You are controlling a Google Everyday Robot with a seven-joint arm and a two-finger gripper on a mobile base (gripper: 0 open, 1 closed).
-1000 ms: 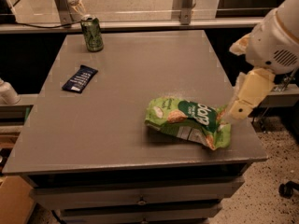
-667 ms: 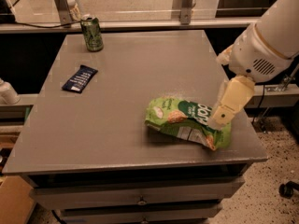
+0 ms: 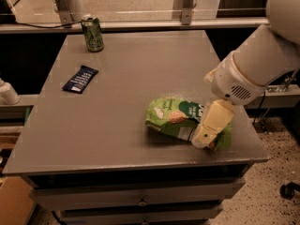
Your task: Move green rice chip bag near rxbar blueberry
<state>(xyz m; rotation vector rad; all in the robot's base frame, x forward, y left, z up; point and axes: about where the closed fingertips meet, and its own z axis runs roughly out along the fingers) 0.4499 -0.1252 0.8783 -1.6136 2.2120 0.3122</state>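
End effector (image 3: 203,138) over green rice chip bag (image 3: 171,116) hides its rt end.

White rounded arm (image 3: 265,55), vented wrist (image 3: 236,89); cream blocky hand (image 3: 205,138) over green rice chip bag (image 3: 171,117).

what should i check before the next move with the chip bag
1. Gripper placed at the green rice chip bag: ok, it sits over the bag's right end in the camera view.
2. Firm hold on the bag: cannot tell.
3. rxbar blueberry located: ok, lying flat toward the table's left side.
4. Route from bag to bar: ok, nothing lies on the table between them.
5. Green can out of the way: ok, upright at the far edge, apart from the bar.
6. Bag near the bar: not ok, they lie well apart.
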